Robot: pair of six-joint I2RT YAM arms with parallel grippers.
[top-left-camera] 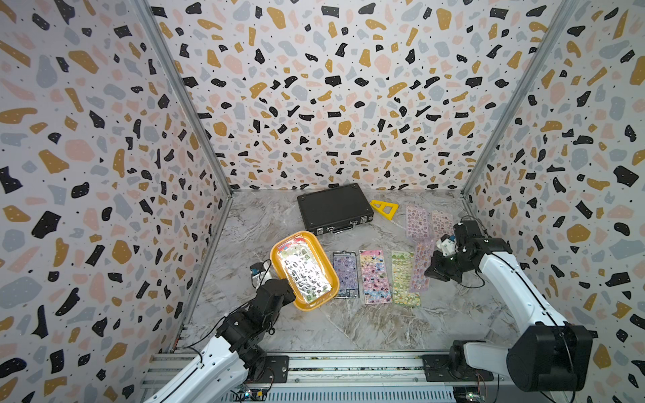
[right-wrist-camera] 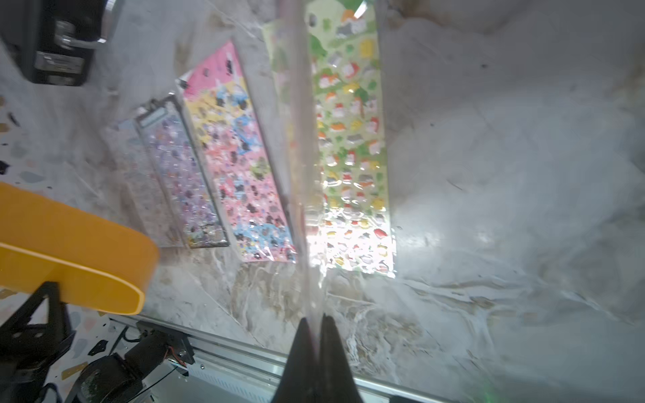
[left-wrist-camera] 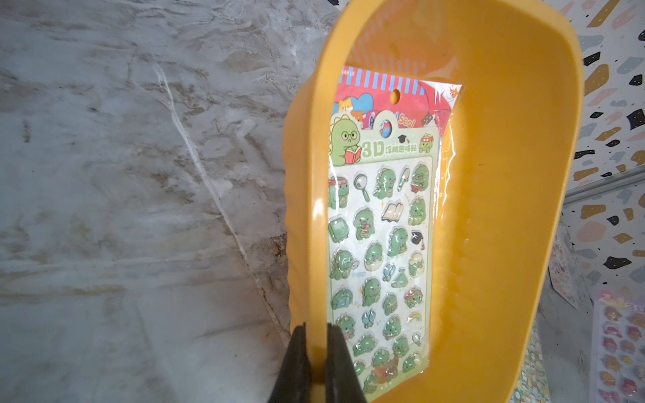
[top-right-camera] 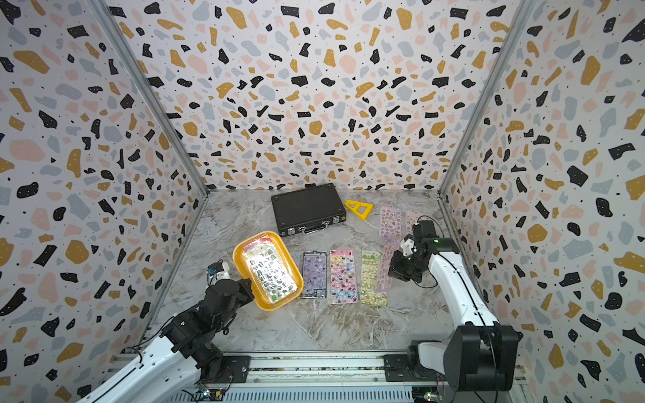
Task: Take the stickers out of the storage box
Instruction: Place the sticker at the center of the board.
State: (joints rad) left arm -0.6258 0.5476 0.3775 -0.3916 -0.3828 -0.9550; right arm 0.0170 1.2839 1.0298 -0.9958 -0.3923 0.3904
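Within the left tool (left-wrist-camera: 316,329): storage box (left-wrist-camera: 495,209) rim, apparently tilted.

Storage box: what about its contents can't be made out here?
- Sheet count in the storage box: left wrist view, the green sheet covers most of the red sheet; top views, glare.
- Held sheet in the right gripper: right wrist view, edge-on and blurred.

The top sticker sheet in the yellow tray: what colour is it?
The top sheet is pale green with small green dinosaurs; clearest in the left wrist view.

Terrazzo-print walls (top-left-camera: 331,87), marbled floor (top-left-camera: 314,331)
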